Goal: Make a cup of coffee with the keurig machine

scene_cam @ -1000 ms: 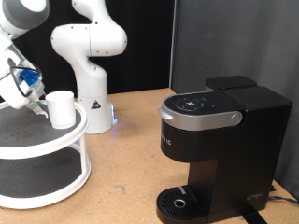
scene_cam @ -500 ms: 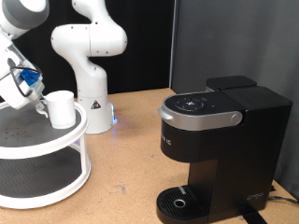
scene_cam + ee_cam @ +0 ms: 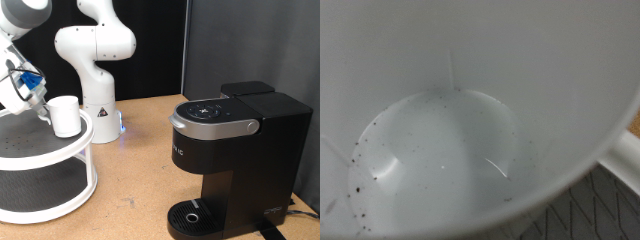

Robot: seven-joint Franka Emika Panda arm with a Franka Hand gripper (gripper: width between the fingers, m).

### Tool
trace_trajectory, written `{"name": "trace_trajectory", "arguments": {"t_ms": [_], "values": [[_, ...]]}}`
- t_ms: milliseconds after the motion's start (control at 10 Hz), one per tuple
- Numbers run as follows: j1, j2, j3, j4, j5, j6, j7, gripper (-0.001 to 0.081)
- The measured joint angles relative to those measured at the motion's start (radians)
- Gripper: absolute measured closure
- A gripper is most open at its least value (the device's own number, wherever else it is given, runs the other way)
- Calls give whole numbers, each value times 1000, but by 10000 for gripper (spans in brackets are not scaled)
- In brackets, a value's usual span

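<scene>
The white cup stands on the top tier of a white round two-tier stand at the exterior view's left. My gripper is right at the cup's left side, reaching down to its rim. The wrist view is filled by the cup's inside, which has dark specks on its bottom, and its handle shows at the edge. No fingers show there. The black keurig machine stands at the exterior view's right with its silver-grey lid closed and its round drip tray bare.
The white arm's base stands behind the stand, with a blue light at its foot. The wooden table lies open between the stand and the machine. A black curtain hangs behind.
The hand has stayed where it was beside the cup. The cup has hardly moved.
</scene>
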Motion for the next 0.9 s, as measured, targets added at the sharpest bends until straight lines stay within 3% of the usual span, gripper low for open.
{"name": "trace_trajectory", "arguments": {"t_ms": [400,900], "values": [[32,-6,56,39,72,-14,96,742],[107,23,165,97,149,-8,341,742]]}}
